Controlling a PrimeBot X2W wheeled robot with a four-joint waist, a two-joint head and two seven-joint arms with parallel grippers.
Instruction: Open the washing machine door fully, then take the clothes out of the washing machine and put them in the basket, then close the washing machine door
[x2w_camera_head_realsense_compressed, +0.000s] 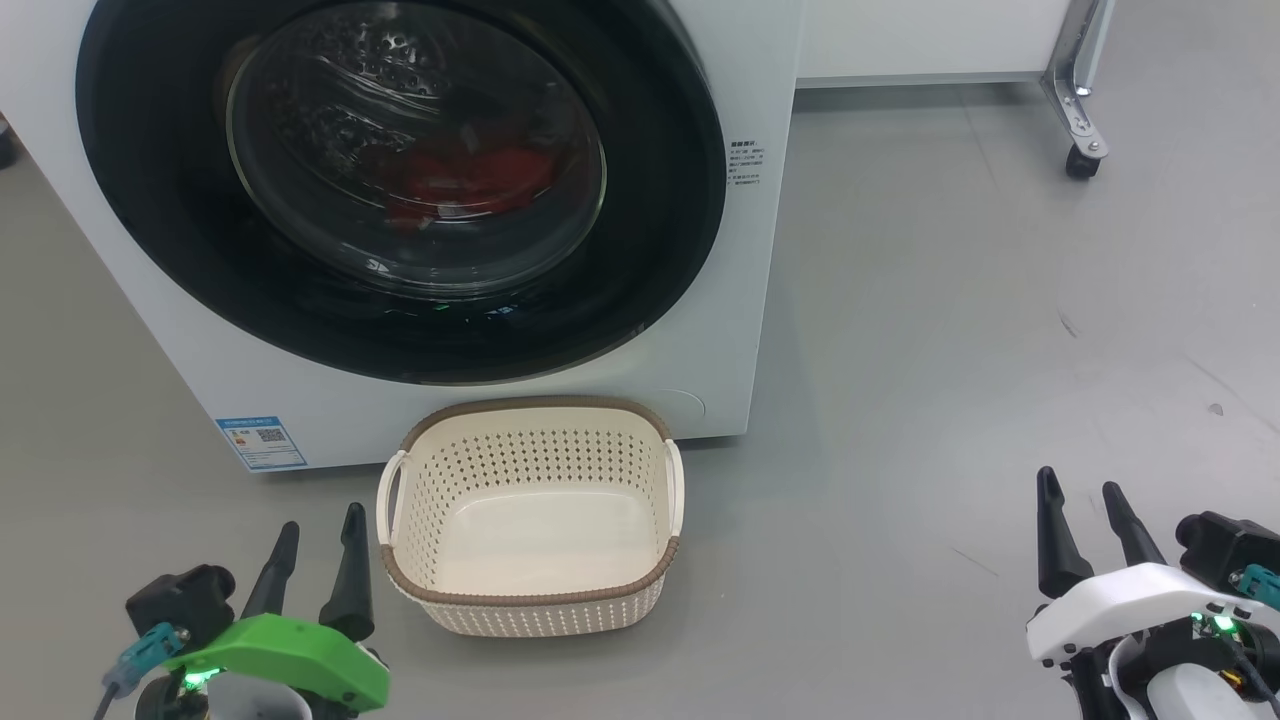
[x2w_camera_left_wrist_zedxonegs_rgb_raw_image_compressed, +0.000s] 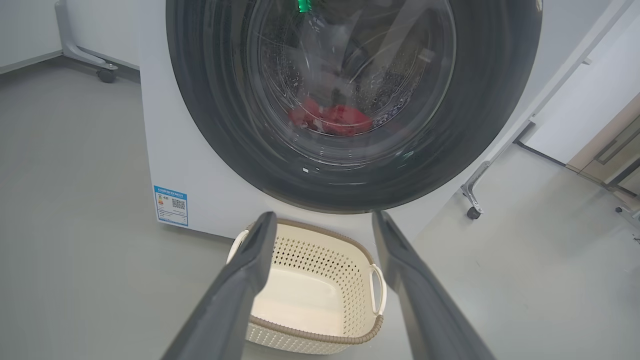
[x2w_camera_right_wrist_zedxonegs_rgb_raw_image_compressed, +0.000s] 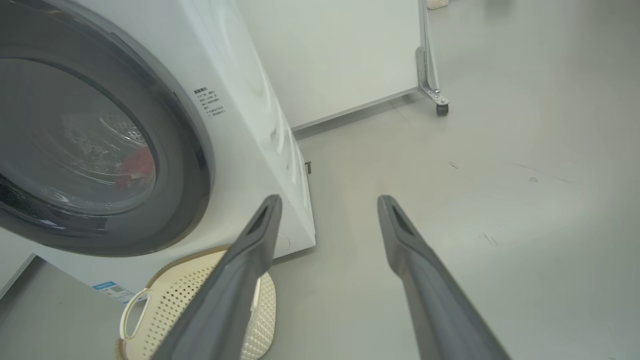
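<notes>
The white washing machine (x2w_camera_head_realsense_compressed: 760, 300) fills the upper left of the head view, and its round black-ringed door (x2w_camera_head_realsense_compressed: 150, 230) is shut flat against the front. Red clothes (x2w_camera_head_realsense_compressed: 470, 185) lie inside the drum behind the glass; the left wrist view looks straight at the clothes (x2w_camera_left_wrist_zedxonegs_rgb_raw_image_compressed: 332, 119) too. An empty cream basket (x2w_camera_head_realsense_compressed: 530, 590) stands on the floor just below the door. My left gripper (x2w_camera_head_realsense_compressed: 320, 540) is open, low beside the basket's left side. My right gripper (x2w_camera_head_realsense_compressed: 1083, 515) is open over bare floor, well to the right of the machine, holding nothing.
Grey floor (x2w_camera_head_realsense_compressed: 950, 330) spreads to the right of the machine. A white panel on a metal caster leg (x2w_camera_head_realsense_compressed: 1080, 155) stands at the back right. A blue label sticker (x2w_camera_head_realsense_compressed: 260, 443) sits on the machine's lower left front.
</notes>
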